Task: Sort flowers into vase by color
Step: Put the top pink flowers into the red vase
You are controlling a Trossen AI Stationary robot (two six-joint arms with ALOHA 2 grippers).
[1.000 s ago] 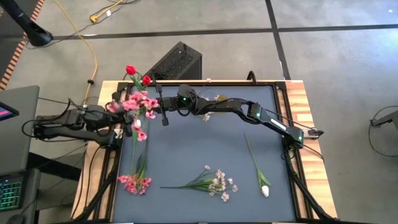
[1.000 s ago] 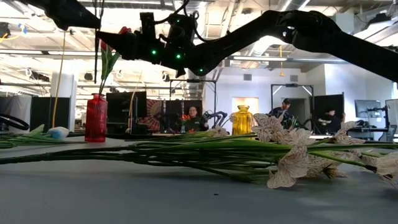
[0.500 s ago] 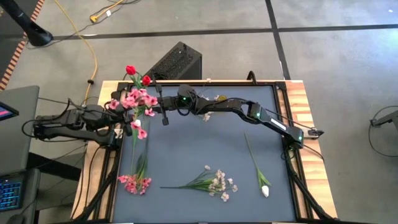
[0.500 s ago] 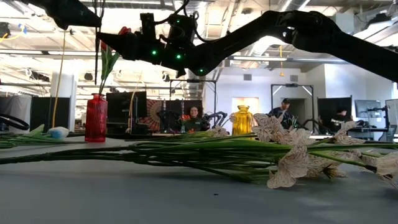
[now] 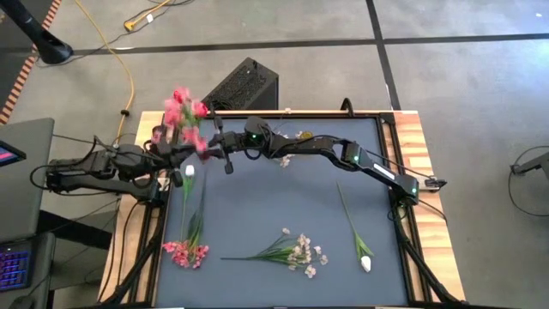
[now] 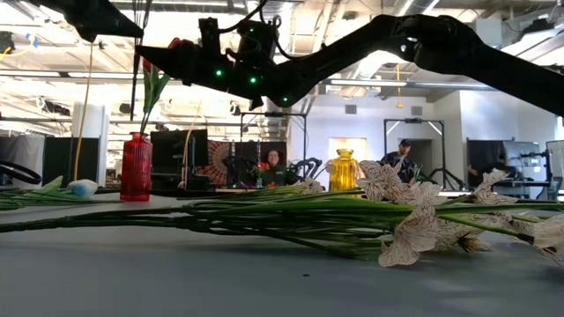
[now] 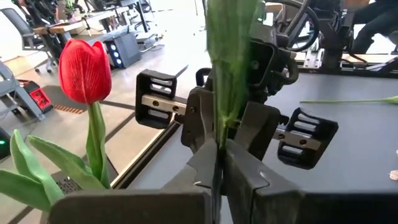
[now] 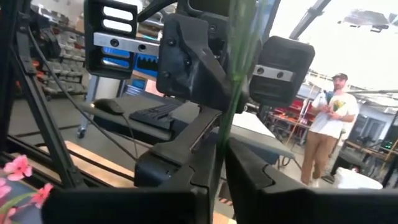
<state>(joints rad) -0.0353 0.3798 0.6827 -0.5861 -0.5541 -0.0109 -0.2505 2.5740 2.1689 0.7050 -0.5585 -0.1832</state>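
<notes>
A pink blossom spray (image 5: 184, 117) stands roughly upright above the table's far left corner, its green stem (image 7: 227, 74) running down between both grippers. My left gripper (image 7: 217, 169) reaches in from the left (image 5: 171, 153) and is shut on the stem. My right gripper (image 8: 219, 169) faces it from the right (image 5: 209, 148), slightly open, with its fingers close on either side of the same stem. Just beyond them a red tulip (image 7: 85, 68) rises from the red vase (image 6: 137, 167). My left gripper pinches the pink spray's green stem (image 7: 219, 134) between its two fingers, below the blossoms. The fingers come level from the table's left and lie across the stem. The flower is lifted clear of the table and stands roughly upright, blossoms on top.
On the table lie a white tulip (image 5: 189, 172) at the left, a pink spray (image 5: 187, 253), a pale blossom spray (image 5: 300, 253) and another white tulip (image 5: 364, 260) near the front. A yellow vase (image 6: 344, 169) stands at the far edge. People sit in the room behind.
The pink spray's blossom head has swung quickly toward the table's far edge and shows blurred over the red tulips, while its stem has stayed between the two grippers. Both arms have kept their places.
</notes>
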